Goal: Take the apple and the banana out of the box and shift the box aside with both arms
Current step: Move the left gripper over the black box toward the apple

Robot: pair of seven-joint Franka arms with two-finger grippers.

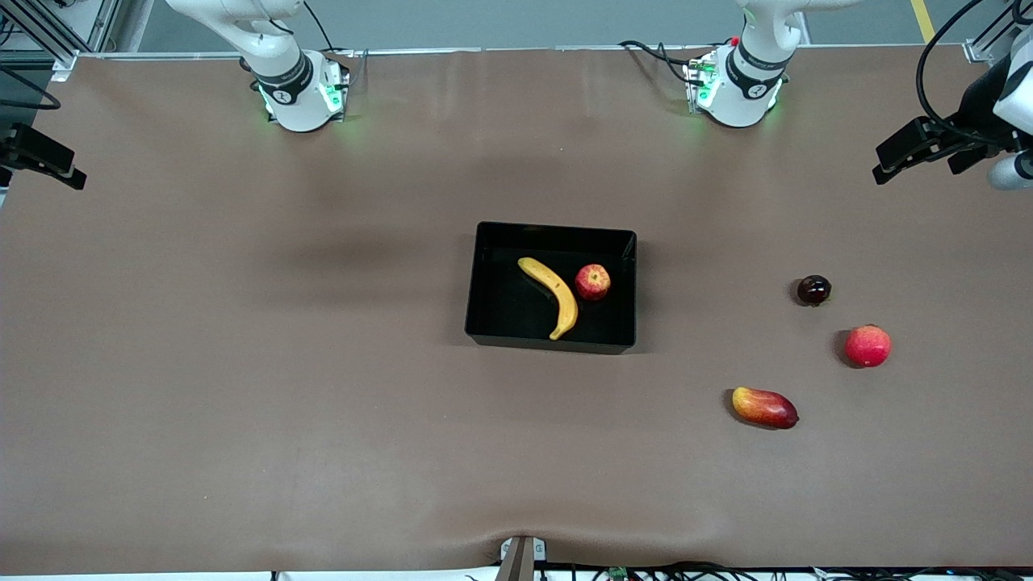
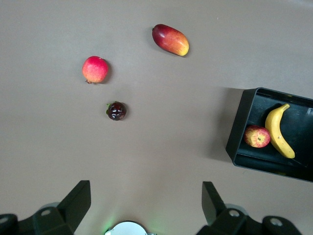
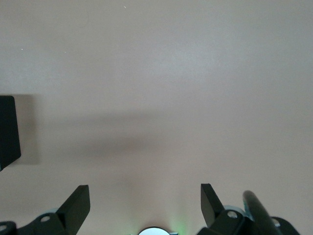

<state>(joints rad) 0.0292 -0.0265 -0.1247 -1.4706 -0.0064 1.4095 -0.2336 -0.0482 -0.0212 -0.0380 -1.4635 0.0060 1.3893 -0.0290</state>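
- Left gripper [image 2: 142, 205]: only the two spread finger tips show in the left wrist view; the body is cut off at 6 o'clock.
- Right gripper [image 3: 144, 205]: likewise cropped at 6 o'clock.
- Box [image 3: 7, 129]: in the right wrist view, only a corner enters at 9 o'clock.
- Small dark fruit [image 1: 813, 290]: kind not discernible.

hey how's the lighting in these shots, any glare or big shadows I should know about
Front view: even light, soft broad shadows on the brown table, green glow at both arm bases; the glossy black box shows little glare. Left wrist view: sharp, with small shadows hugging the mango and the dark fruit. Right wrist view: a wide dim shadow band across bare table.
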